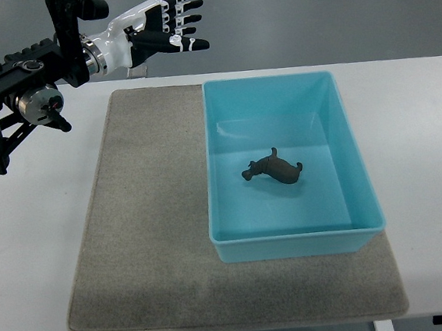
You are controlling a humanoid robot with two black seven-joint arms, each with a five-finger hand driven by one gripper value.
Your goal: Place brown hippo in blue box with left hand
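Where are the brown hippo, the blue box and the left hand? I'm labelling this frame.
brown hippo (pixel 275 170), top view, on its body, lying on the box floor.
blue box (pixel 293 245), top view, on its near wall.
left hand (pixel 167 30), top view, on the palm, fingers spread.

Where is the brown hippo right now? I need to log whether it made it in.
In the top view, the brown hippo lies on the floor of the blue box, near its middle, over the right half of the grey mat.
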